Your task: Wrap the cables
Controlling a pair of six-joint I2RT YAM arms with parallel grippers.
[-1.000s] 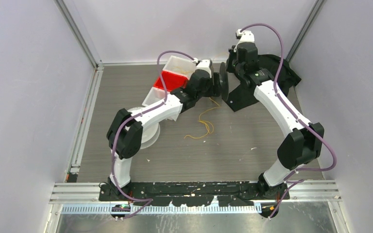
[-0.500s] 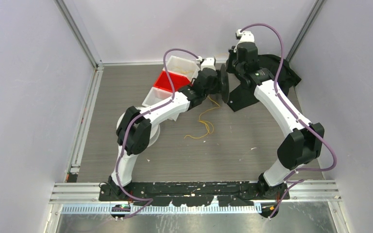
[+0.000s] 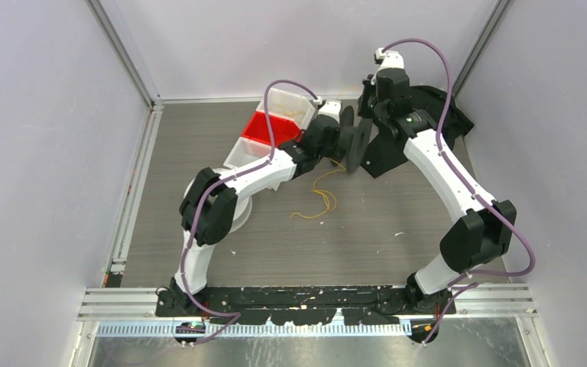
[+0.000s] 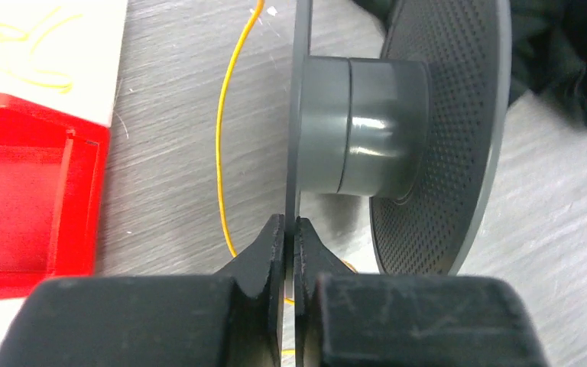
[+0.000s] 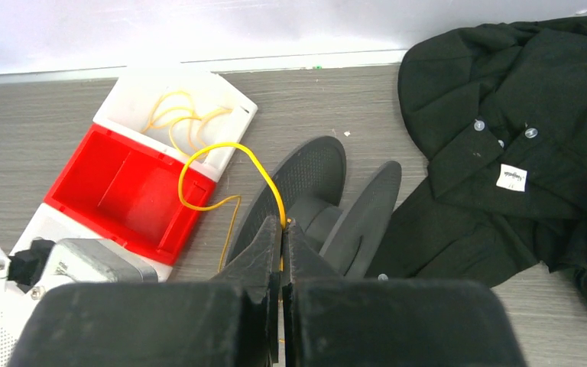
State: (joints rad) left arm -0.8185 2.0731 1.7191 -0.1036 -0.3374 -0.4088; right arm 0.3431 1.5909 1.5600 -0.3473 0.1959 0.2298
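A dark grey spool (image 4: 367, 130) stands on edge above the table, and my left gripper (image 4: 290, 222) is shut on its thin near flange (image 4: 299, 92). From above, the spool (image 3: 358, 144) sits between the two wrists at the back centre. A thin yellow cable (image 5: 229, 149) arcs up from the table to my right gripper (image 5: 283, 225), which is shut on it just over the spool's hub (image 5: 315, 212). The rest of that cable (image 3: 322, 187) lies in loose waves on the table in front of the spool. In the left wrist view the cable (image 4: 225, 153) hangs left of the flange.
A red bin (image 5: 122, 191) and a white bin (image 5: 225, 95) holding more yellow cable (image 5: 176, 118) stand left of the spool. A black garment (image 5: 520, 138) lies at the back right. A pale round object (image 3: 238, 208) sits under the left arm.
My left arm moved down a little at the spool and its jaws closed on the flange. The spool has tilted a little, and the right wrist shifted slightly with the cable.
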